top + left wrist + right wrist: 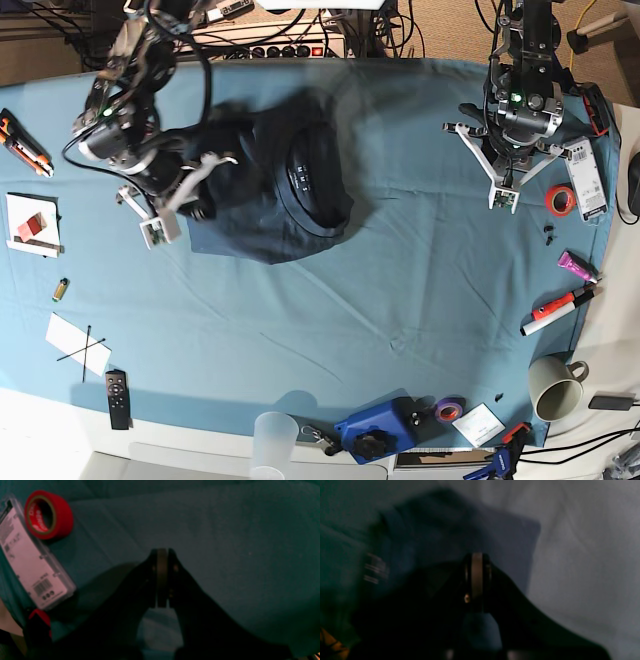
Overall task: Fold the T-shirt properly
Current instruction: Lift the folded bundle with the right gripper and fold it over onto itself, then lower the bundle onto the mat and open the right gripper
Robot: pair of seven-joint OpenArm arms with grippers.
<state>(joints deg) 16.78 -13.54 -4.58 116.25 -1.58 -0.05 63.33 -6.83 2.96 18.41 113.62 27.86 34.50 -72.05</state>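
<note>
Teal-clothed surface (400, 290): crumpled T-shirt (265, 215) upper left of center, red tape roll (561, 199) right edge, mug (553, 387) lower right.

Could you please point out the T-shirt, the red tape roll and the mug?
T-shirt (255, 215), base view, crumpled body fabric.
Red tape roll (60, 517), left wrist view, outer red band.
Mug (550, 388), base view, rim.

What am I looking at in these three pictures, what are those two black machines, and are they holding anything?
They are two robot arms working over a table with a teal cloth. The overhead picture shows both; the other two come from cameras on their wrists.

The right gripper, on the overhead picture's left, is shut beside the crumpled dark T-shirt; whether it pinches fabric is too blurred to tell. The left gripper is shut, holding nothing, above bare cloth.

Its wrist camera also sees a red tape roll and a clear plastic box. Pens, a mug and a remote lie near the edges.
</note>
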